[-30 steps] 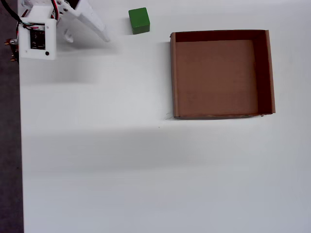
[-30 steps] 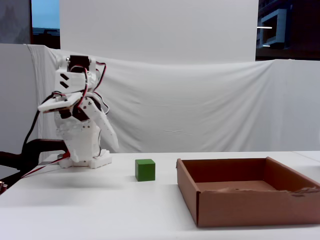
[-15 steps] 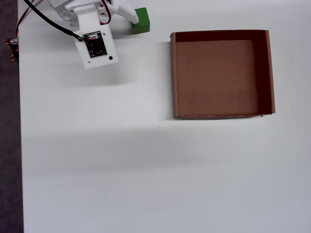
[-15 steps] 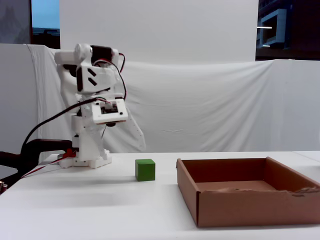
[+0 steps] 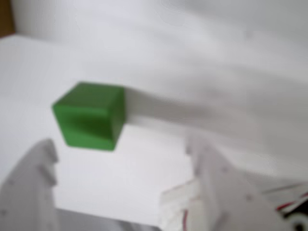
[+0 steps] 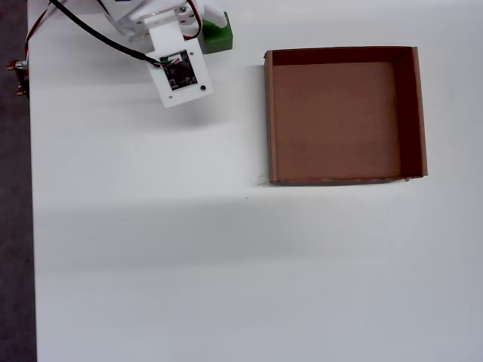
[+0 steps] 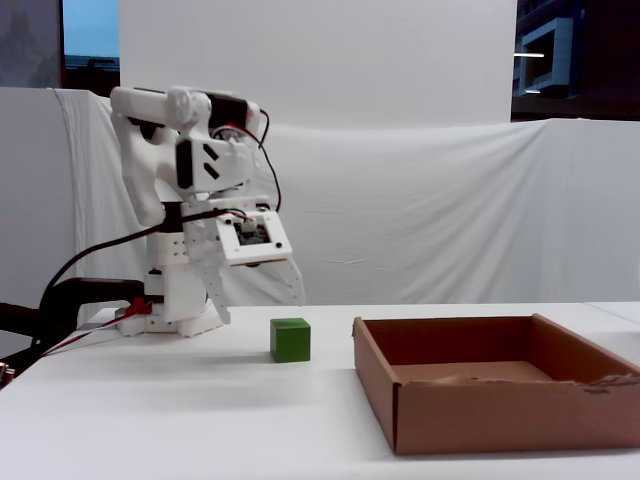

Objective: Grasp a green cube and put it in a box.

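wrist view shows us the green cube (image 5: 90, 115) resting on the white table (image 5: 144, 163), just beyond and a little to the left of the gap between our two white fingers (image 5: 29, 187); the picture is blurred, but the fingers stand wide apart with nothing between them, so the gripper (image 5: 122, 151) holds nothing. from the overhead view the cube (image 6: 219, 39) sits at the far edge of the table, partly covered by our arm (image 6: 162, 34), and well to the left of the box (image 6: 269, 121), whose brown floor is bare. the fixed view puts the cube (image 7: 290, 339) on the table just left of the box (image 7: 470, 415), with the gripper tips (image 7: 290, 285) above and slightly behind it, not touching. we judge the cube to be light, stiff and plain-faced, likely a bit smooth, so it should not deform or break. we think the best hold is across two opposite flat side faces, near the middle of its height, fingers squared to the faces so it does not twist or squirt out as we close.
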Robot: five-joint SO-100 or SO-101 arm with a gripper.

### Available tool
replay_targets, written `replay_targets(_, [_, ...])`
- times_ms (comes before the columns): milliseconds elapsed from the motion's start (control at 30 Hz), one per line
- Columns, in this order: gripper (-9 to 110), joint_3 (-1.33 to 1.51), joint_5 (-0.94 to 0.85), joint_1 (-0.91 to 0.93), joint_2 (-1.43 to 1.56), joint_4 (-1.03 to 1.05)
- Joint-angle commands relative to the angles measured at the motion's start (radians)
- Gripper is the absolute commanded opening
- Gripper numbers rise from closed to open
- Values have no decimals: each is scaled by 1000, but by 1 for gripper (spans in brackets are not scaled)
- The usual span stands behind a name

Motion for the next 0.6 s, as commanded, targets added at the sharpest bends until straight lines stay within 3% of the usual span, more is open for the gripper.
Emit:
replay_targets(0, [37, -77, 3, -18, -35, 9])
replay_targets(567, [37, -123, 41, -104, -187, -63])
